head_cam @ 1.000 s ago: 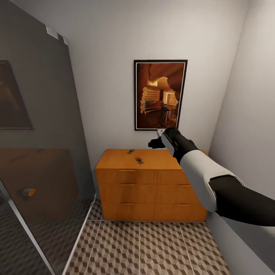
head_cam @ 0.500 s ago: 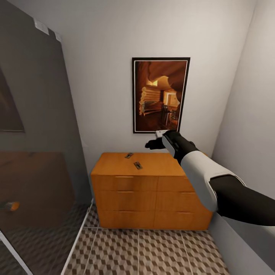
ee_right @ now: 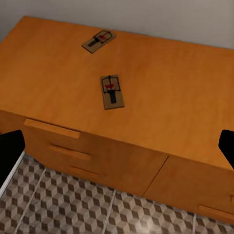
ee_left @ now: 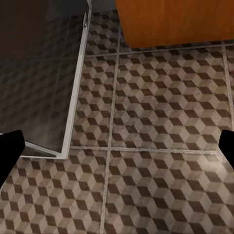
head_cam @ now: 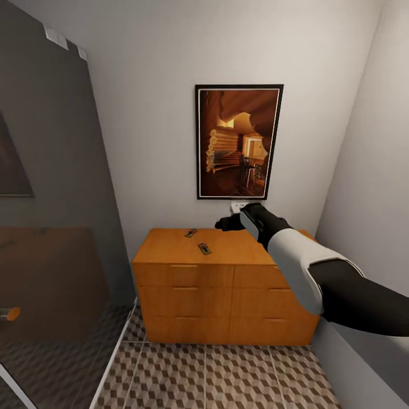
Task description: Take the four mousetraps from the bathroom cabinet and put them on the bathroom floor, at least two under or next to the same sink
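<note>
Two mousetraps lie flat on top of the orange wooden cabinet [head_cam: 221, 284]: one near the back [head_cam: 190, 233] [ee_right: 98, 41], the other [head_cam: 204, 248] [ee_right: 111, 91] closer to the front edge. My right gripper [head_cam: 227, 222] [ee_right: 117, 151] hovers open above the cabinet top, just right of the traps, with nothing between its fingers. My left gripper [ee_left: 117, 148] is open and empty above the cube-patterned bathroom floor [ee_left: 161, 112] [head_cam: 227, 375]. The bathroom sink is out of view.
A dark glass shower panel [head_cam: 51, 199] with a white floor rail [ee_left: 75, 97] stands left of the cabinet. A framed picture [head_cam: 238, 142] hangs above it. A white wall [head_cam: 369, 199] closes in on the right. The cabinet has several drawers.
The head view has shifted, bringing the cabinet slightly closer. My right gripper has sunk a little toward the cabinet top. The two traps have not moved.
</note>
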Available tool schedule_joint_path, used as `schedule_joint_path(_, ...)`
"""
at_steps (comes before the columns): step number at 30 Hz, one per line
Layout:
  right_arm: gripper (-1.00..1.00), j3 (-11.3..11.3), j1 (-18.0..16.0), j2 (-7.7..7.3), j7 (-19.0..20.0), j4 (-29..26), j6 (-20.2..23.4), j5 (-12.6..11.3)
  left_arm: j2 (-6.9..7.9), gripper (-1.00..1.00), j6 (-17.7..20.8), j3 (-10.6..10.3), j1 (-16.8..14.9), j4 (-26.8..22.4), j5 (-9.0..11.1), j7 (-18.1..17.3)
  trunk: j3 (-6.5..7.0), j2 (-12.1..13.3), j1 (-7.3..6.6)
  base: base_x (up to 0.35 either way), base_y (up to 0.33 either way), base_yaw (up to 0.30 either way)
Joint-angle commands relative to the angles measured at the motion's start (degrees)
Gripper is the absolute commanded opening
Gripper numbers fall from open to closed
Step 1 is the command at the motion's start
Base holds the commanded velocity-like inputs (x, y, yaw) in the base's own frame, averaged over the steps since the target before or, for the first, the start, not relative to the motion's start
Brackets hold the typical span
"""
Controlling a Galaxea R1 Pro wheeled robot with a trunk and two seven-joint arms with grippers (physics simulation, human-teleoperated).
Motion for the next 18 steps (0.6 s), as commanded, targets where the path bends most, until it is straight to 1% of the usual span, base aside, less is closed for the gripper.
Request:
schedule_joint_path(1,1.0,0.5,0.0,0.02,0.1,0.1,0.1,-0.4,-0.05,1.0,-0.3,-0.5,-0.1,0.2,0.4,0.1,-0.03,0.0,0.02,0.002,-0.001,0.0)
schedule_joint_path(8,1.0,0.5,0.1,0.51,0.1,2.8,-0.7,-0.4,-0.07,1.0,-0.3,-0.5,-0.1,0.2,0.4,0.1,-0.03,0.0,0.02,0.0,0.0,0.0)
schedule_joint_path(11,1.0,0.5,0.1,0.56,0.1,3.8,-2.1,-0.4,-0.06,1.0,-0.3,-0.5,-0.1,0.2,0.4,0.1,-0.03,0.0,0.02,0.0,0.022,0.0)
schedule_joint_path(13,1.0,0.5,0.1,0.58,0.1,4.4,-3.2,-0.4,-0.06,1.0,-0.3,-0.5,-0.1,0.3,0.4,0.1,-0.03,0.0,0.02,0.0,0.071,0.0)
schedule_joint_path(18,1.0,0.5,0.1,0.58,0.1,6.1,-4.2,-0.5,-0.07,1.0,-0.4,-0.5,-0.1,0.2,0.4,0.1,-0.03,0.0,0.02,0.003,0.115,0.0)
